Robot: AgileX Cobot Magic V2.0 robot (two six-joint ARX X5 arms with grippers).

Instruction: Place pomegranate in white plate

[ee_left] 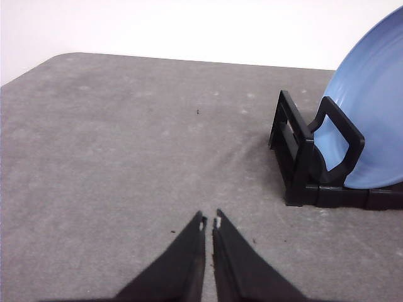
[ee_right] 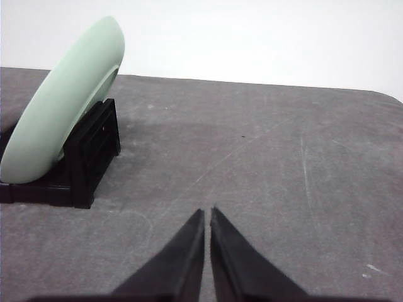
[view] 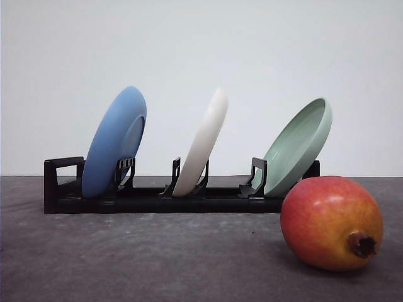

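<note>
Front view – pomegranate (view: 331, 223) on table (view: 126, 258), white plate (view: 203, 143) racked

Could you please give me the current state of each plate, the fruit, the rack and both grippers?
Blue plate: tilted on edge in the rack.
White plate: tilted on edge, middle slot.
Green plate: tilted on edge, right slot.
Rack: flat on table.
Pomegranate: resting on table, unheld.
Left gripper: shut, empty.
Right gripper: shut, empty.

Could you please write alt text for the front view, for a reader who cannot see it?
A red-orange pomegranate lies on a grey table at front right. Behind it, a black rack holds three tilted plates: blue plate, white plate, pale green plate.
</note>
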